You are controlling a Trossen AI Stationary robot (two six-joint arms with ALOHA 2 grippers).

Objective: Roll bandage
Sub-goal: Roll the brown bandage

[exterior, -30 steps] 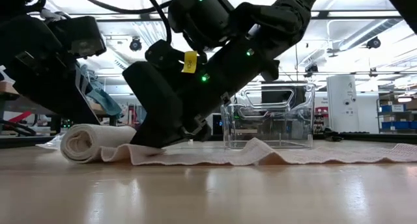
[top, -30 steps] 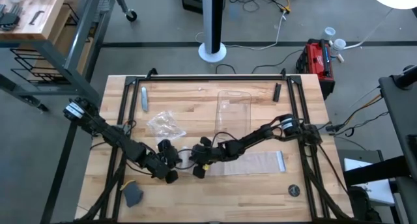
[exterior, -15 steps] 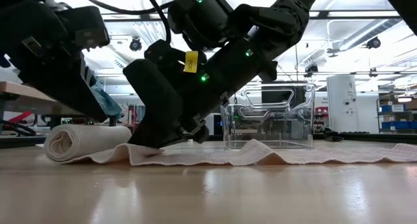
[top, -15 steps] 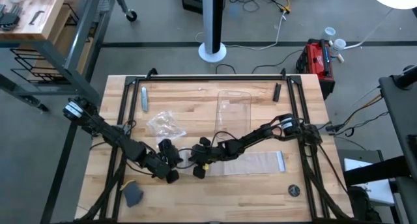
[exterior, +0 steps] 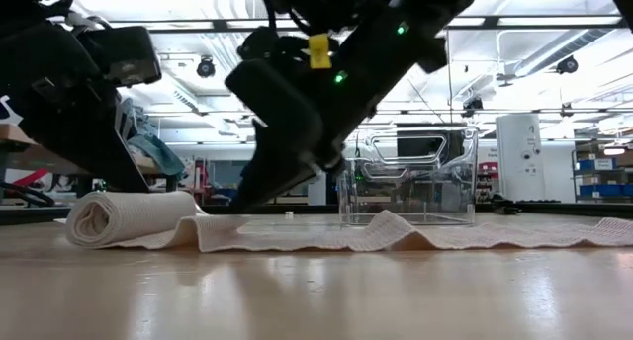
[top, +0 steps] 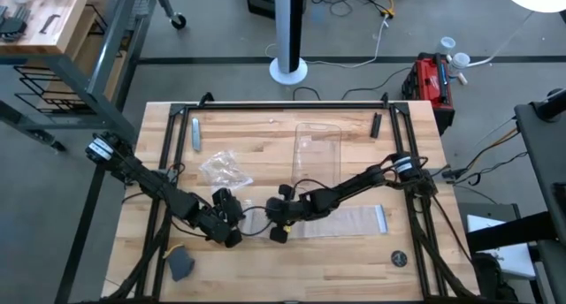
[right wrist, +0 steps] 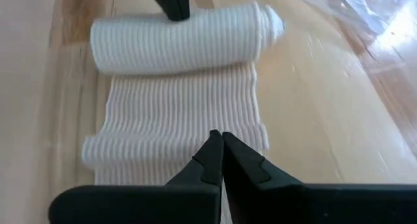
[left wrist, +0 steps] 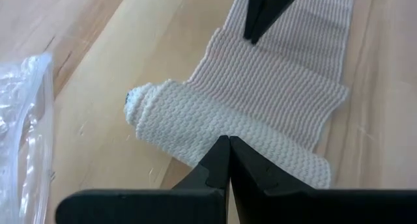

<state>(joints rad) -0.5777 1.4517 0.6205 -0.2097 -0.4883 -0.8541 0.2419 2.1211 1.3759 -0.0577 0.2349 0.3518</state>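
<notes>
High view: the bandage [top: 340, 223] lies flat on the wooden table [top: 265, 136], just below the clear tray [top: 317, 149]. The left gripper [top: 232, 226] and right gripper [top: 279, 230] flank its rolled end.

Low view: the right gripper [exterior: 247, 197] has shifted along the strip away from the roll [exterior: 129, 216], which has moved left; rolling is likely partway. A workshop shows behind.

Wrist views: left fingers [left wrist: 218, 165] clenched empty against the roll [left wrist: 215, 142]; right fingers [right wrist: 212, 155] likewise, on the strip.

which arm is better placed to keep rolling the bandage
Left, probably. Its shut hand sits right at the rolled end of the white woven gauze bandage; the right hand, also shut, hovers over the flat strip.
</notes>
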